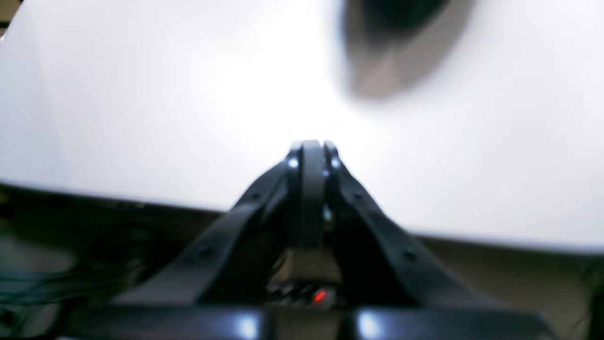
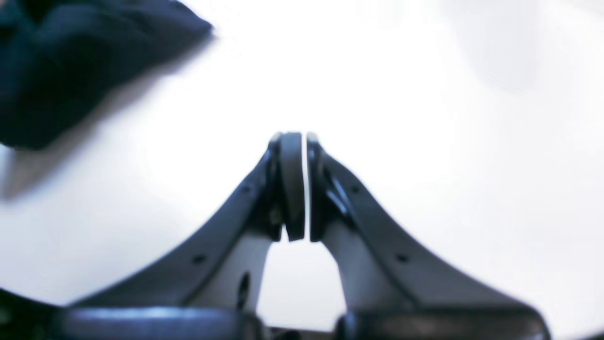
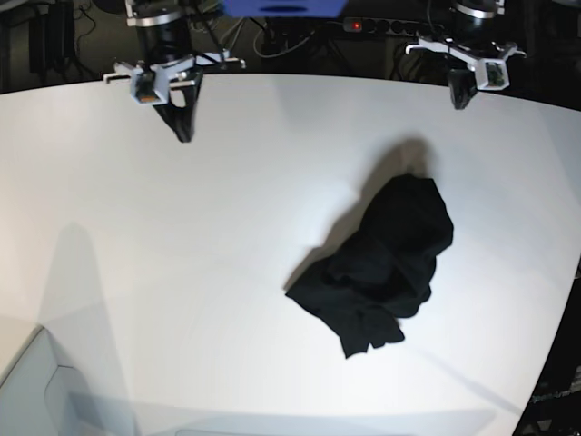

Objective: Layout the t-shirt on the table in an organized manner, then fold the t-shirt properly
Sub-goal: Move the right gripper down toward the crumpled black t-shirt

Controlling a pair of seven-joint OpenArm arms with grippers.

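Note:
The black t-shirt (image 3: 386, 259) lies crumpled in a heap on the right half of the white table (image 3: 182, 272). My left gripper (image 3: 458, 102) hangs at the table's far right edge, behind the heap and apart from it, shut and empty. My right gripper (image 3: 185, 136) hangs at the far left, well away from the shirt, also shut on nothing. In the left wrist view the shut left gripper (image 1: 311, 144) points at bare table, with the t-shirt (image 1: 401, 14) blurred at the top. In the right wrist view the right gripper (image 2: 298, 137) is shut, and the t-shirt (image 2: 71, 61) shows at the upper left.
A power strip with a red light (image 3: 356, 24) and cables run behind the table's far edge, beside a blue object (image 3: 281, 7). The table's curved edge falls away at the right (image 3: 558, 318). A pale grey surface (image 3: 32, 391) sits at the bottom left corner.

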